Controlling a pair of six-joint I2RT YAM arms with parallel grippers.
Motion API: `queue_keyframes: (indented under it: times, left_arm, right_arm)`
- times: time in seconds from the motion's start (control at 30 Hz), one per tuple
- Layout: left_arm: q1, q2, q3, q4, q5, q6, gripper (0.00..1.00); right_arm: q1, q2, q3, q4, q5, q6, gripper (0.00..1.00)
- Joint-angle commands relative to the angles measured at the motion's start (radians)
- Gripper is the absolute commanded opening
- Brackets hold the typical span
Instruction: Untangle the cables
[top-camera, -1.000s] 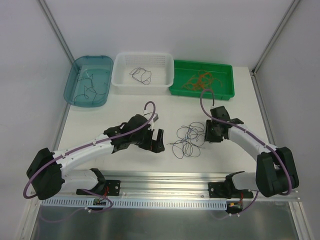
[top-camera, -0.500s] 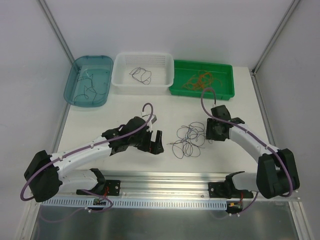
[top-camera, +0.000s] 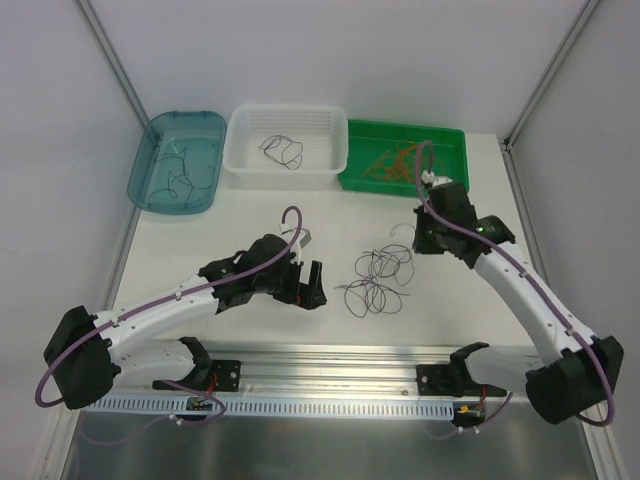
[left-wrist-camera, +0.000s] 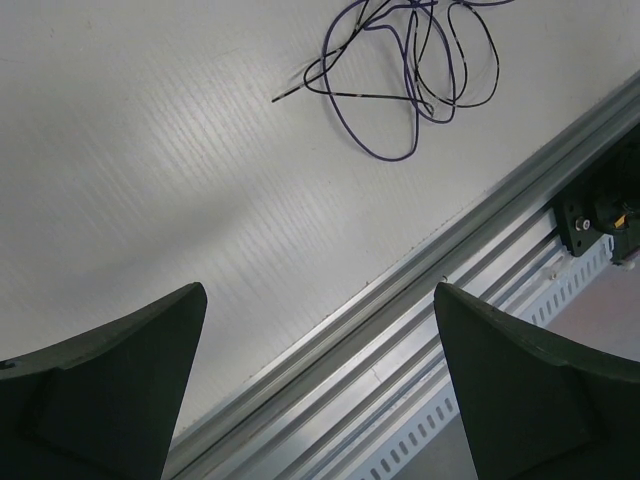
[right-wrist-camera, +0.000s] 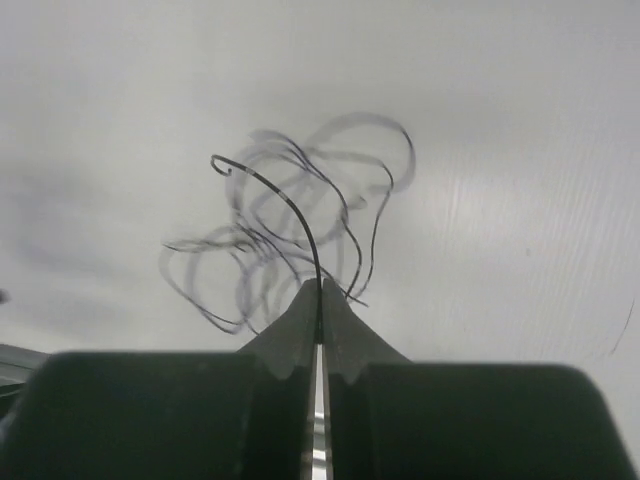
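Top external: logged thin wires (top-camera: 283, 150) sorted into translucent teal plastic tub (top-camera: 150, 192), white plastic basket (top-camera: 240, 172), green plastic tray (top-camera: 456, 186). Found dark looped cable tangle (top-camera: 378, 280) unsorted on white table (top-camera: 200, 245). Saw right gripper (right-wrist-camera: 320, 290) pinching one black strand (right-wrist-camera: 300, 215), left gripper (left-wrist-camera: 320, 300) spread, empty.

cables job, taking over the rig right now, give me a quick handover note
Grippers: left gripper is open and empty, hovering over the table beside the tangle. The right gripper is shut on one black cable, above the tangle.
Done: some cables already lie in the teal tray, the white basket and the green tray.
Left: work the held cable free, bin it, then likely go through the rest of the tangle.
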Motion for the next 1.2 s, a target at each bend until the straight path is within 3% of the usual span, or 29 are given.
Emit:
queue_keyframes:
  times: [0.0, 0.13, 0.23, 0.43, 0.6, 0.7, 0.83, 1.17]
  left_arm:
    - [-0.01, -0.013, 0.049, 0.022, -0.012, 0.018, 0.99]
    - [-0.011, -0.026, 0.066, 0.022, -0.015, 0.029, 0.99]
    - [-0.011, -0.05, 0.06, 0.025, -0.013, 0.033, 0.99]
    - [-0.014, -0.159, 0.015, 0.062, -0.043, 0.072, 0.99]
    - [-0.022, -0.273, -0.054, 0.24, 0.0, 0.16, 0.99]
    - [-0.031, -0.284, -0.097, 0.433, 0.002, 0.208, 0.99]
    - [-0.048, -0.201, -0.1, 0.634, -0.009, 0.248, 0.99]
    - [-0.142, 0.208, 0.012, 1.002, -0.133, 0.444, 0.99]
  right_arm:
    - [0.063, -0.099, 0.323, -0.156, -0.021, -0.042, 0.01]
    - [0.135, -0.07, 0.616, -0.208, -0.136, -0.085, 0.01]
    - [0.16, -0.07, 0.724, -0.146, -0.283, -0.074, 0.01]
    - [0.168, -0.094, 0.72, 0.058, -0.45, 0.016, 0.01]
    - [0.184, -0.076, 0.703, 0.11, -0.501, 0.09, 0.01]
    - [0.2, -0.073, 0.692, 0.13, -0.517, 0.114, 0.01]
    - [0.211, -0.077, 0.674, 0.164, -0.512, 0.171, 0.01]
    - [0.235, -0.111, 0.612, 0.263, -0.509, 0.3, 0.01]
